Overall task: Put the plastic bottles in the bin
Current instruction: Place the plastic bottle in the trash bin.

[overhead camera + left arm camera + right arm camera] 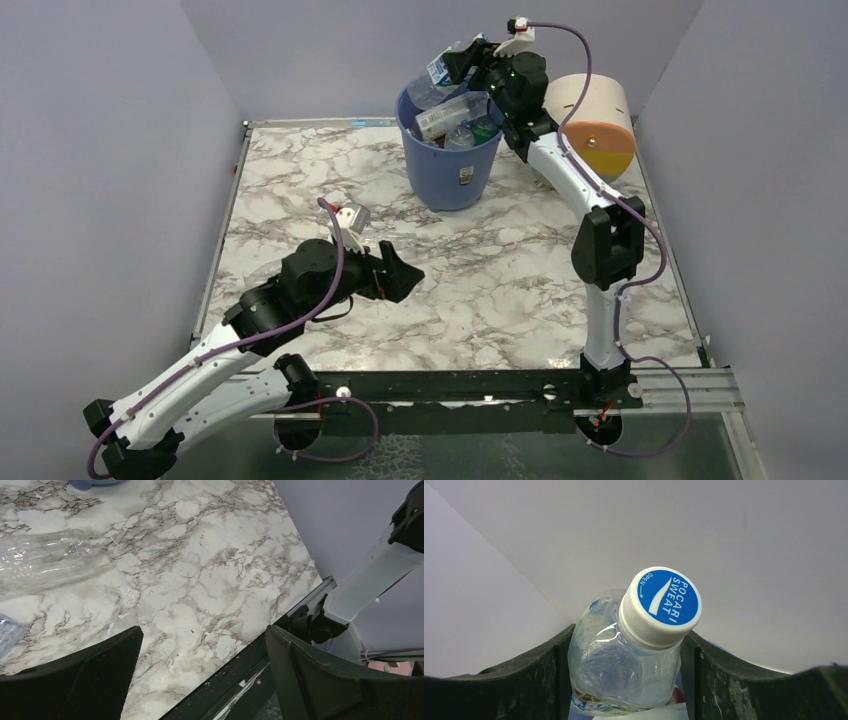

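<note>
The blue bin (448, 165) stands at the back of the table with several plastic bottles (455, 115) in it. My right gripper (468, 66) is above the bin's rim, opening around a crumpled clear bottle (624, 670) with a white and blue cap (660, 607); in the top view its blue label (438, 70) shows. My left gripper (405, 275) is open and empty, well above the table's middle. In the left wrist view its gripper (204, 630) is wide open over bare marble, and a clear bottle (45, 560) lies on the table to its left.
A cream drum with an orange band (595, 115) lies right of the bin, behind the right arm. A sliver of the bin (92, 482) shows at the top of the left wrist view. The table's near edge rail (240, 675) and the right arm's base (360, 590) are beside the left gripper.
</note>
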{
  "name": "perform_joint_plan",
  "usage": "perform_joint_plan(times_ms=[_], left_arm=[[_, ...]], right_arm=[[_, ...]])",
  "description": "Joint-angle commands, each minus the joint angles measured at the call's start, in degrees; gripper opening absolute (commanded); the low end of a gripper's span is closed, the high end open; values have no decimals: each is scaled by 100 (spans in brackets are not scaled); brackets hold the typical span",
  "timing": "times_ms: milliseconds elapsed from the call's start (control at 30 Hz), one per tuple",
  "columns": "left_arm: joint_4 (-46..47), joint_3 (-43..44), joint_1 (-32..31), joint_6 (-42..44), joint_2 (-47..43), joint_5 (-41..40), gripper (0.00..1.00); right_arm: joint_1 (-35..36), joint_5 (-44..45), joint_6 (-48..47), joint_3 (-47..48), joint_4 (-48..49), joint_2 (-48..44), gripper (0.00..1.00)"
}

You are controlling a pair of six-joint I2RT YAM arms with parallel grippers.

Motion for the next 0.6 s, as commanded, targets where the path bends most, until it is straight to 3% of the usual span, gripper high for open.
perform_joint_plan(times_ms=[0, 67, 133, 467, 567], left_arm=[[-118, 150, -12, 11, -102, -156, 99], [-143, 156, -16, 11, -126, -189, 99], [-174, 160, -13, 11, -133, -232, 99], [-222, 143, -14, -90, -47, -241, 99], [-246, 155, -13, -124, -49, -227, 99]], right_arm=[[-18, 306, -321, 454, 347, 238, 60], [-14, 371, -380, 534, 232, 285, 79], [-22, 415, -400, 547, 116, 258, 87], [-136, 533, -488, 747, -311, 102, 95], [-187, 440, -488, 1272, -641, 362, 95]])
